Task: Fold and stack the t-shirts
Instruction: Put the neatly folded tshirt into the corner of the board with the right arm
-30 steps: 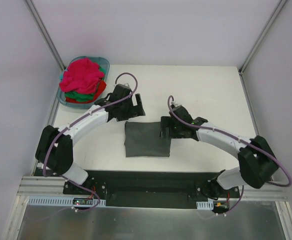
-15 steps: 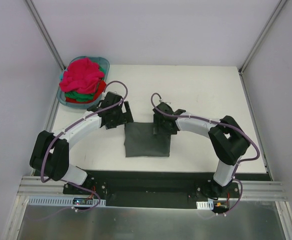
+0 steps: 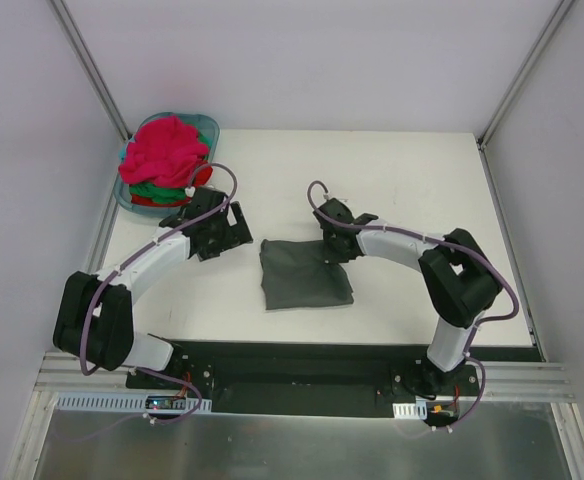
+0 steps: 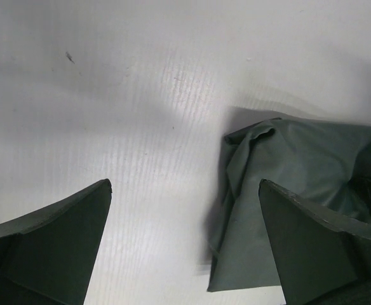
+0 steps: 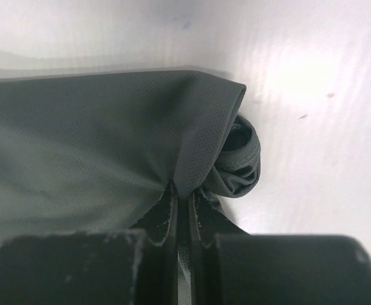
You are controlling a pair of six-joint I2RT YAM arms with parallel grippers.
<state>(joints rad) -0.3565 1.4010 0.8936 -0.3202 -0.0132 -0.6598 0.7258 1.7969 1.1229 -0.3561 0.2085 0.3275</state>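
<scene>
one grey t-shirt (image 3: 305,278), bunched corner pinched between right fingers (image 5: 164,219), left fingers (image 4: 52,241) wide, empty, partly cropped

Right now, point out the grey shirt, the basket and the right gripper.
grey shirt (image 3: 307,278), top view, middle of the cloth.
basket (image 3: 212,127), top view, far rim.
right gripper (image 5: 187,206), right wrist view, between its fingertips.

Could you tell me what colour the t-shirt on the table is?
Dark charcoal grey; the t-shirt shows best in the right wrist view.
</scene>
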